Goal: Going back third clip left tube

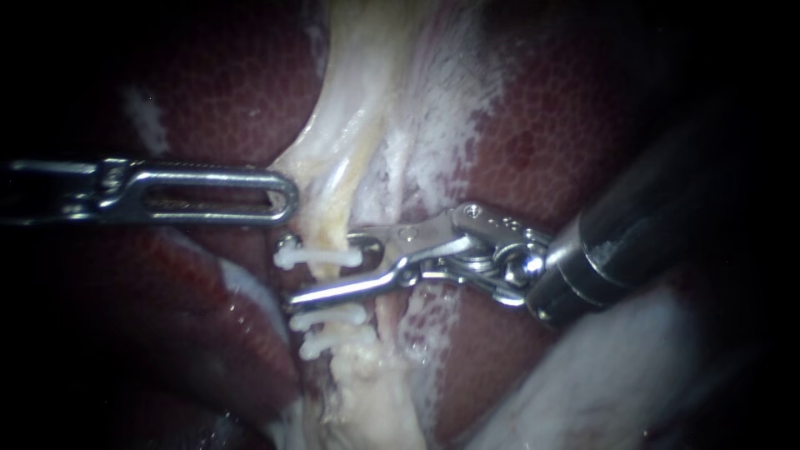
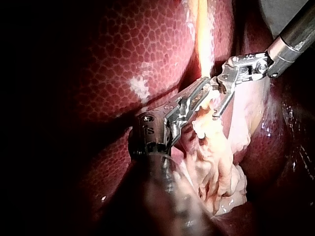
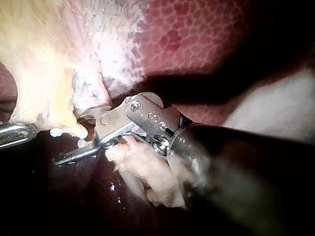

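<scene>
Liver (image 1: 550,125) dark red all round; pale tube (image 1: 342,183) runs down its middle. R instrument (image 1: 329,271): jaws wide apart, tube between them, nothing gripped. L instrument (image 1: 287,196): tip at tube's edge higher up, grip can't be told. One white clip (image 1: 292,257) between R jaws, two clips (image 1: 321,318) just below.

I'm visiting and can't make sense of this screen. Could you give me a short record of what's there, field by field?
Setting: liver with a pale tube running down it
Clips: three white clips across the tube
Left tool: tip beside the tube, near the top clip
Right tool: jaws open at the tube, top clip between them
</scene>
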